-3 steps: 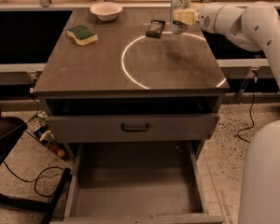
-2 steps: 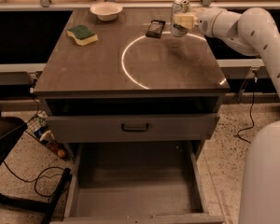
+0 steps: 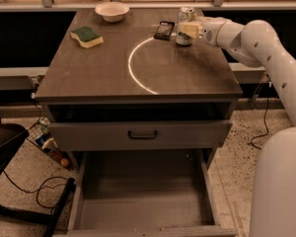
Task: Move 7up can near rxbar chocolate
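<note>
The 7up can, silver-topped with pale sides, stands upright at the back right of the table top. My gripper reaches in from the right on the white arm, and its pale fingers are shut on the can's lower body. The rxbar chocolate, a flat dark bar, lies just left of the can, a small gap away.
A green-and-yellow sponge lies at the back left. A white bowl sits at the far edge. A bright ring of light marks the table. A closed drawer sits above an open bottom drawer.
My gripper has moved with the can down toward the table top and slightly left, bringing it closer to the dark bar. Sponge, bowl and bar have not moved.
</note>
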`<state>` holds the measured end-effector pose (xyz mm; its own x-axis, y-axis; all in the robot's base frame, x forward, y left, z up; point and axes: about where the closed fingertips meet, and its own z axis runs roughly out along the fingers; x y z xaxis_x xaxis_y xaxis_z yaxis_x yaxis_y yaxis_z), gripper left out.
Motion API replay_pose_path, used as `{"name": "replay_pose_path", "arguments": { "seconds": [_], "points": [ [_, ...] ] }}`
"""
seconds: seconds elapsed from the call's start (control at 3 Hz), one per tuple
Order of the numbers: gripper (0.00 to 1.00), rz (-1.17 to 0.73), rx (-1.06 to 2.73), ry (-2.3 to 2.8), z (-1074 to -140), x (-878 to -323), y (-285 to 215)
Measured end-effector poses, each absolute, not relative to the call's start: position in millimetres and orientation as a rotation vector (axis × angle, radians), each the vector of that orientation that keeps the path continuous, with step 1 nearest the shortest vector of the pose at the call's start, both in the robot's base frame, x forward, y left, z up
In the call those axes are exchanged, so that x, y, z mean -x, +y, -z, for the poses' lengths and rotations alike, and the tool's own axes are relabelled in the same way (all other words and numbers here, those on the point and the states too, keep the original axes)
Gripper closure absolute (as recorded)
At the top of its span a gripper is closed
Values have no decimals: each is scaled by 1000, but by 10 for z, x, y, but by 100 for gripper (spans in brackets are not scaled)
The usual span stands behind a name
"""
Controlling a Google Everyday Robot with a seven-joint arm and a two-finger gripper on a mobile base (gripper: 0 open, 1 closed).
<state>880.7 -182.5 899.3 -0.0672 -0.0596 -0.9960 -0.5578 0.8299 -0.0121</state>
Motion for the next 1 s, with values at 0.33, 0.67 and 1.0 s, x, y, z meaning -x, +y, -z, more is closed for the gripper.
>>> {"name": "replay_pose_path", "arguments": {
  "seconds": [0.33, 0.67, 1.0],
  "points": [
    [75, -441, 501, 1603, -8992, -8809, -1799],
    [51, -445, 504, 1603, -8981, -8816, -1765],
    [28, -449, 506, 1604, -8971, -8822, -1733]
  ]
}}
